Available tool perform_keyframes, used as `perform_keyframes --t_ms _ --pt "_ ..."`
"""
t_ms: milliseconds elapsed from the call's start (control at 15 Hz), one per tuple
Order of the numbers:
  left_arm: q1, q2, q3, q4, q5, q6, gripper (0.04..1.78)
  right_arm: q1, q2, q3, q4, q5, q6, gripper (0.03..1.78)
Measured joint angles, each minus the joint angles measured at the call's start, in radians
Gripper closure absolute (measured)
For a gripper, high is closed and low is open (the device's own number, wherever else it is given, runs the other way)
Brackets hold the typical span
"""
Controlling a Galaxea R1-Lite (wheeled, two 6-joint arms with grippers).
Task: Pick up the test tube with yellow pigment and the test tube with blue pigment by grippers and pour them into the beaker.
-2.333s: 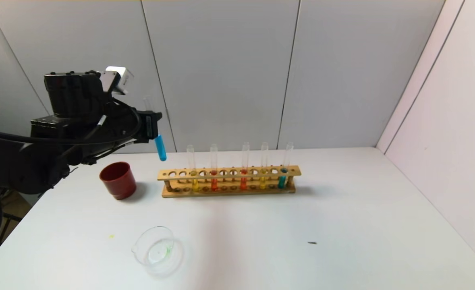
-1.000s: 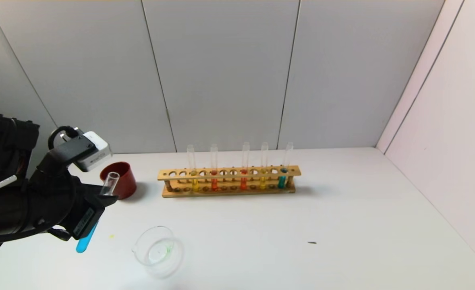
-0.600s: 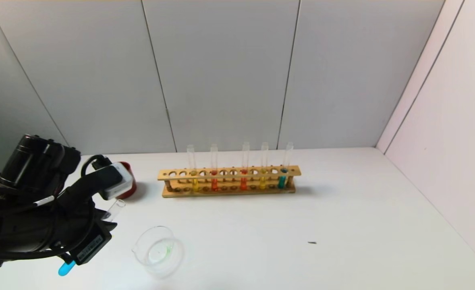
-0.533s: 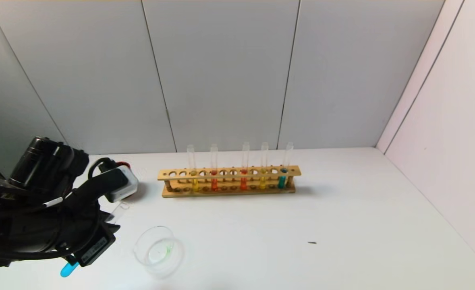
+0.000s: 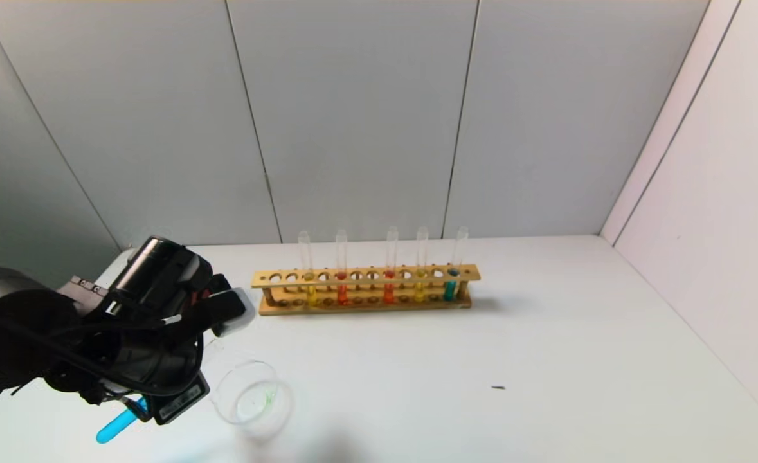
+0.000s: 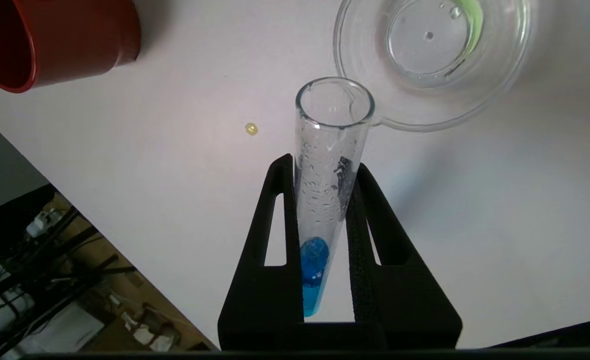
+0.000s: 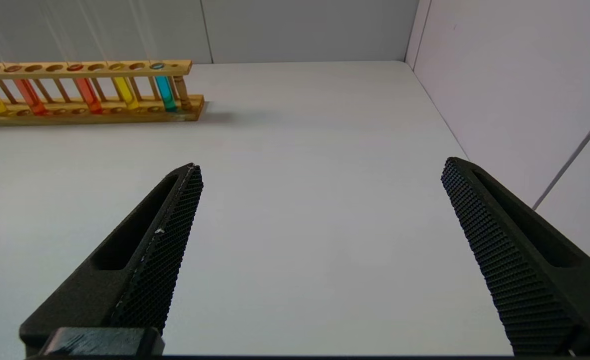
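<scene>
White worktop: left tool [image 6: 325, 200] clamped on slim glass blue-liquid test tube [image 6: 325, 200], mouth beside clear glass beaker [image 6: 432, 60].
Right tool [image 7: 320, 250] wide open, empty; centre mouth over beaker rim before tipping further.

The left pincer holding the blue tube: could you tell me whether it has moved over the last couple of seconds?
Yes. The left pincer carried the blue tube from above the rack down and toward the robot, beside the beaker.

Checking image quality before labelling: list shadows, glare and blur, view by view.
Head view: soft shadow right of the rack; the beaker casts a faint one. Left wrist view: droplets and glints on the blue tube, all sharp. Right wrist view: even light, the rack slightly soft.
</scene>
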Motion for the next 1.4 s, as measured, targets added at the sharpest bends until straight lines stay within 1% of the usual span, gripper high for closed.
perform_keyframes --t_ms 267,600,1000,1133,1400 --pt "-0.01 0.085 -0.029 0.067 0.066 0.01 1.51 0.0 0.0 0.0 0.0 0.0 0.0 0.07" --pt "-0.032 0.15 -0.068 0.117 0.084 0.012 1.51 0.0 0.0 0.0 0.0 0.0 0.0 0.07" --pt "-0.065 0.191 -0.149 0.294 0.142 0.009 1.51 0.0 0.0 0.0 0.0 0.0 0.0 0.07" --pt "-0.069 0.211 -0.167 0.316 0.168 0.011 1.51 0.0 0.0 0.0 0.0 0.0 0.0 0.07" --pt "-0.07 0.264 -0.196 0.328 0.174 0.012 1.51 0.0 0.0 0.0 0.0 0.0 0.0 0.07"
